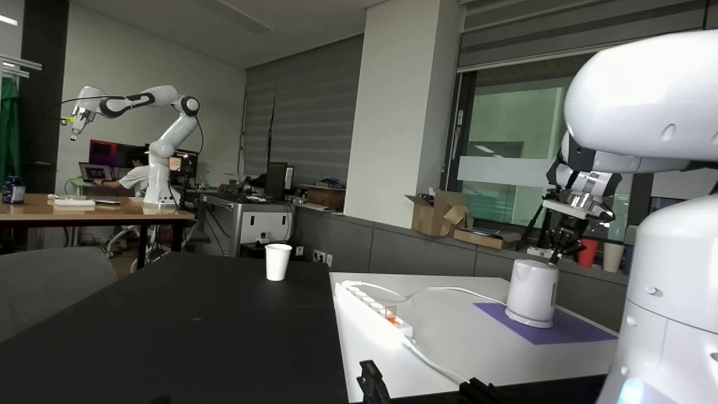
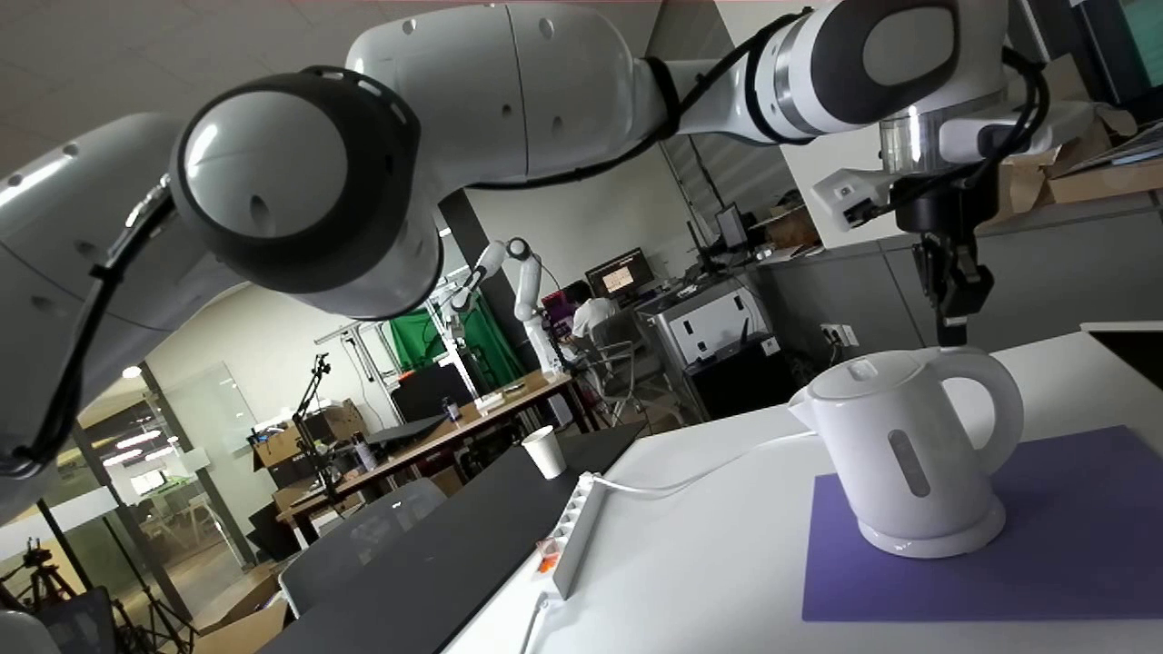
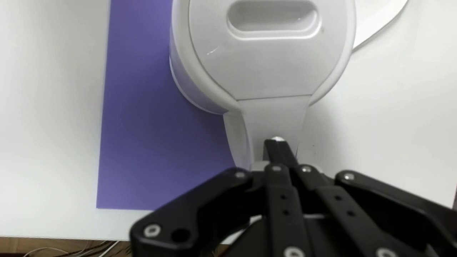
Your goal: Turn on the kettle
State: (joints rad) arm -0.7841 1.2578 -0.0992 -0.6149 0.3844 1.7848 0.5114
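The white kettle (image 1: pixel 527 292) stands upright on its base on a purple sheet (image 1: pixel 580 331) in both exterior views. In an exterior view the kettle (image 2: pixel 909 454) shows its handle on the right and its spout on the left. In the wrist view the kettle's lid (image 3: pixel 267 67) fills the top, with the handle toward the gripper. My gripper (image 3: pixel 276 148) is shut with its fingertips together and nothing between them. The fingertips (image 2: pixel 951 334) point down at the top of the handle, touching it or just above. A small bright white spot shows at the fingertip; the handle below is hidden.
A white power strip (image 1: pixel 373 308) lies on the white table, and a white cord (image 2: pixel 690 477) runs from it toward the kettle. A white cup (image 1: pixel 277 262) stands on the black table (image 1: pixel 196 325). The white table's edge shows at the bottom of the wrist view.
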